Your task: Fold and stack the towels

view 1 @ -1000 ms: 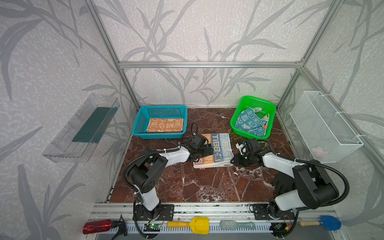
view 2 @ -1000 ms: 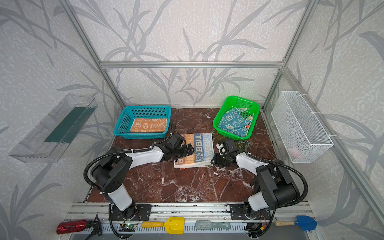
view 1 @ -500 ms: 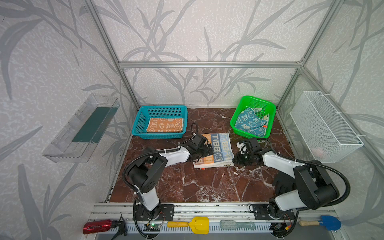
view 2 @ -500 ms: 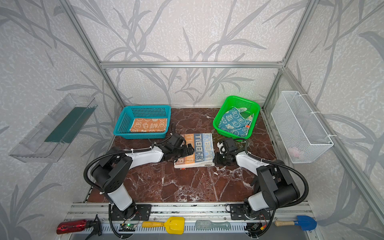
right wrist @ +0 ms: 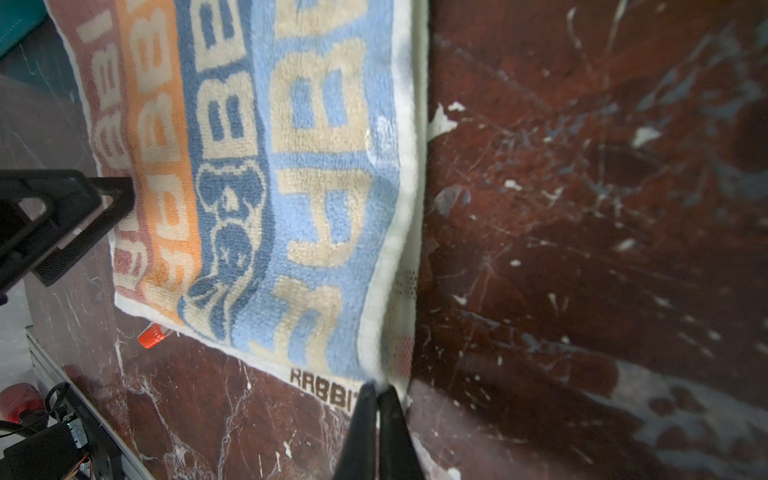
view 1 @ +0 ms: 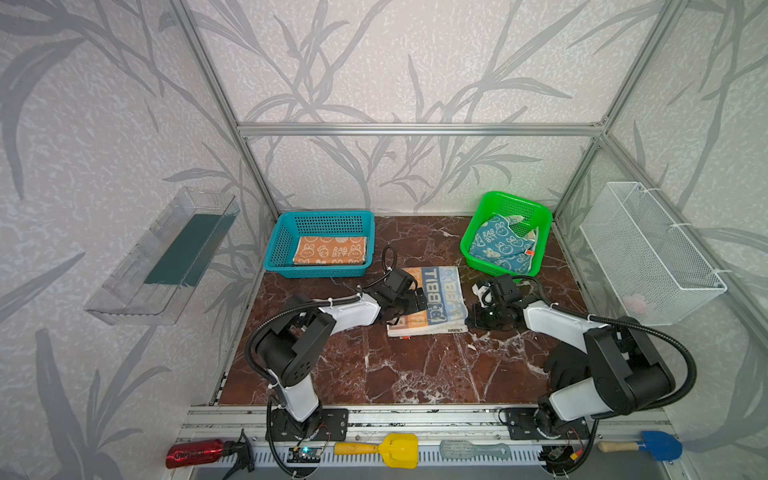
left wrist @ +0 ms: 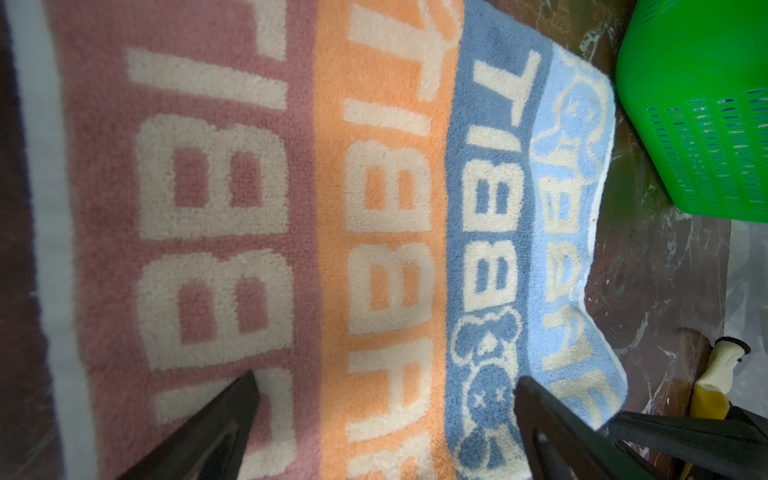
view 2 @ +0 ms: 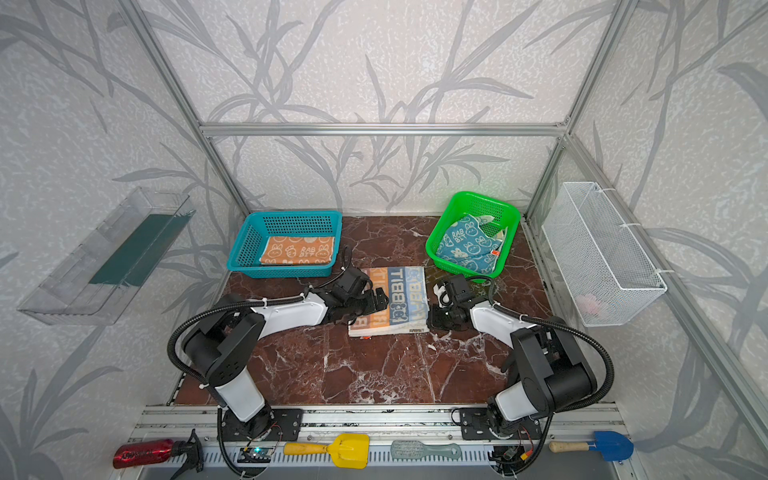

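Observation:
The striped RABBIT towel (view 1: 436, 299) (view 2: 399, 299) lies flat on the marble between my arms. My left gripper (view 1: 415, 300) (view 2: 379, 301) hovers low over the towel's left half, open, its fingers spanning the orange stripe (left wrist: 386, 378). My right gripper (view 1: 471, 322) (view 2: 432, 322) sits at the towel's near right corner, shut on its white hem (right wrist: 377, 388). An orange bunny towel (view 1: 330, 250) lies folded in the teal basket (view 1: 276, 245). A blue bunny towel (view 1: 500, 245) lies crumpled in the green basket (view 1: 540, 216).
A white wire basket (view 1: 648, 249) hangs on the right wall and a clear tray (view 1: 162, 257) on the left wall. A red bottle (view 1: 195, 455), yellow scoop (view 1: 395, 449), brush (view 1: 473, 451) and blue shovel (view 1: 660, 445) lie along the front rail.
My right gripper has closed onto the striped towel's near right corner. The left arm has not moved.

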`<act>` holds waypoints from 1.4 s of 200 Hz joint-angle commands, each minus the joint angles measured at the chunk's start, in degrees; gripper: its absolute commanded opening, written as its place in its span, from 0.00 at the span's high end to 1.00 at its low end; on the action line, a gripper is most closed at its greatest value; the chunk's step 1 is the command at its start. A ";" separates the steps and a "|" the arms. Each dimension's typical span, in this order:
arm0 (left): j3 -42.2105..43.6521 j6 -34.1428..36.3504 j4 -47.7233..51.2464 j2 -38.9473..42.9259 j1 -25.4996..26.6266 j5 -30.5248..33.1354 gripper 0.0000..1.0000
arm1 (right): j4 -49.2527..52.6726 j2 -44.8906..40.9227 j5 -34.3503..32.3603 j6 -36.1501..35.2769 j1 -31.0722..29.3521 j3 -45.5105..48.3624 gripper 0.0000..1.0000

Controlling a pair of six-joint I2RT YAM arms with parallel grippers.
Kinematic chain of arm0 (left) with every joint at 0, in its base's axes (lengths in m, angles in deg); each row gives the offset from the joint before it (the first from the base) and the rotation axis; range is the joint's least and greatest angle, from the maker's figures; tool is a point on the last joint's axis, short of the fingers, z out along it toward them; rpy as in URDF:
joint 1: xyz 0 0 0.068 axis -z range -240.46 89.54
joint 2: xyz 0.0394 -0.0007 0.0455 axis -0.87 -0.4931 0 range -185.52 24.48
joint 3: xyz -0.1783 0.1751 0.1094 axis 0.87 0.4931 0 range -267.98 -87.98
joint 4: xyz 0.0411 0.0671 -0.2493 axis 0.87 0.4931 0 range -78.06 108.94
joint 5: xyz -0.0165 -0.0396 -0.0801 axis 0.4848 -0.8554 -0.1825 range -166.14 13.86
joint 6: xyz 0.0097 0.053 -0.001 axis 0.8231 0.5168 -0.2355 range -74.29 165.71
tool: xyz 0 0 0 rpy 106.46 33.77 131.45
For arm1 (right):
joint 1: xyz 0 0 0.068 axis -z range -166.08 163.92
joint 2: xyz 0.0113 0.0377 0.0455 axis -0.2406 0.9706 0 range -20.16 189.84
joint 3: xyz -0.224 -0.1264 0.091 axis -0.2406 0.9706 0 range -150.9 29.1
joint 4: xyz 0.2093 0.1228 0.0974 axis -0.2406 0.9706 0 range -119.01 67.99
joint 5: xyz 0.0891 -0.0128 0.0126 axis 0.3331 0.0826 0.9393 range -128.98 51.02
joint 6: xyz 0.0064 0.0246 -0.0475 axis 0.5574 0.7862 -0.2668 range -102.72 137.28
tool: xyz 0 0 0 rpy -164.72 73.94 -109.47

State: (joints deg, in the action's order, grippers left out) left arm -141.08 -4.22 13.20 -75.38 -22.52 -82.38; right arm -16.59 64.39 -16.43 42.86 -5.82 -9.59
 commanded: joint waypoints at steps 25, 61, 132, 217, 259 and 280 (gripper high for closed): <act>1.32 0.32 5.42 -1.66 0.13 1.37 0.01 | 5.71 -7.35 0.22 -1.12 0.15 1.48 1.00; 1.05 0.72 6.13 -1.51 0.18 1.95 0.01 | 8.10 -6.90 0.89 -1.93 0.15 2.75 1.00; 0.99 1.42 6.67 -1.41 0.12 2.20 0.01 | 7.92 -0.71 1.22 -2.38 0.06 0.83 0.87; -3.46 5.56 10.34 8.54 0.21 0.49 0.01 | 4.41 -5.61 4.66 2.30 0.50 -3.06 0.52; 3.19 -0.32 3.87 12.19 0.94 -3.33 0.01 | -4.63 4.44 9.82 6.20 0.50 -7.60 0.48; 6.13 -2.11 2.30 11.76 1.89 -3.25 0.01 | -6.67 8.78 10.79 6.81 0.54 -9.70 0.47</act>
State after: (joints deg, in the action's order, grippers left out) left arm -138.89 -2.65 17.04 -63.14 -21.71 -84.65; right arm -17.97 69.66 -8.82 47.54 -5.52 -16.44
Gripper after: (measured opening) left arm 0.991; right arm 0.527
